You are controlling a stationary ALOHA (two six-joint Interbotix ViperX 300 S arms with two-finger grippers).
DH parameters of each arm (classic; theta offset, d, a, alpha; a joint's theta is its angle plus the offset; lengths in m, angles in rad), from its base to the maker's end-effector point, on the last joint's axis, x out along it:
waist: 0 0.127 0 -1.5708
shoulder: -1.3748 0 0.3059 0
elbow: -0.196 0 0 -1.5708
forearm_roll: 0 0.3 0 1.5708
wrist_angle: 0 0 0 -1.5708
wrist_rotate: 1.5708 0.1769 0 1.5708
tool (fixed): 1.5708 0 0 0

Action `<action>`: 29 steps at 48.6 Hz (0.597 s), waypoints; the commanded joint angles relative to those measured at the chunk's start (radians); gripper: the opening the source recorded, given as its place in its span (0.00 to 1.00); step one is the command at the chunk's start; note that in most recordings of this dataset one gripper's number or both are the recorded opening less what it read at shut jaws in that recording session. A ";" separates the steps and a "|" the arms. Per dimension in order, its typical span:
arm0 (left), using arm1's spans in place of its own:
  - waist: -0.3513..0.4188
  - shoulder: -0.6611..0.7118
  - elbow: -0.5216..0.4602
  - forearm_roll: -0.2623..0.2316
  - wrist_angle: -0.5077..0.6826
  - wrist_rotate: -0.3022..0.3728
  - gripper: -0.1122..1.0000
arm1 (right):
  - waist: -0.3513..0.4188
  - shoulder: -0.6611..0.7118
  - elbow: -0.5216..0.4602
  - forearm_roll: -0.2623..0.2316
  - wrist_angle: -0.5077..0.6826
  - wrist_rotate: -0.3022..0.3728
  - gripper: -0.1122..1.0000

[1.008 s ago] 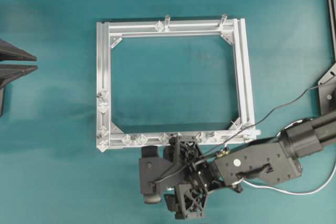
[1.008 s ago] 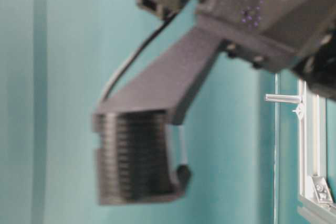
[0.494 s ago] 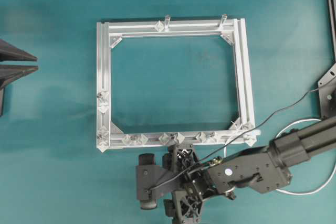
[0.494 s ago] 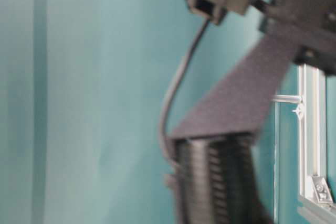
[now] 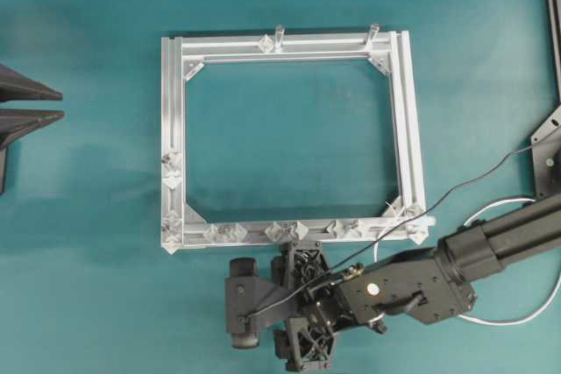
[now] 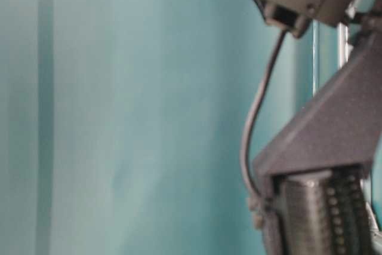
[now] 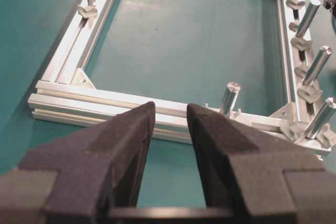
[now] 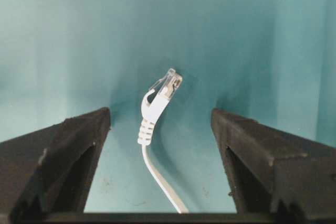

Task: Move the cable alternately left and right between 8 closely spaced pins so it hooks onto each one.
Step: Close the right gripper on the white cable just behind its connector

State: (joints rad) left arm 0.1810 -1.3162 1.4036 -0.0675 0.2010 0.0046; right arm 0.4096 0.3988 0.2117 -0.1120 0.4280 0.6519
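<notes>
Since a second ago the right claw (image 8: 160, 129) has slid left and down from the frame (image 5: 171, 129), and now hangs spread wide around the cable (image 8: 157, 108), whose plug lies untouched on the table between its fingers. No pin (image 5: 301, 229) is hooked yet; this is the pick-up step. Next: lower, pinch behind the plug; left claw (image 7: 170, 129) waits parted, empty
</notes>
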 commanded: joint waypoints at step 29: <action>-0.003 0.008 0.005 0.003 -0.028 0.006 0.45 | 0.006 -0.021 -0.057 -0.002 0.017 0.003 0.21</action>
State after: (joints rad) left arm 0.1795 -1.3162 1.4174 -0.0675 0.1856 0.0061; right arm 0.4111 0.4019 0.1825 -0.1120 0.4357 0.6550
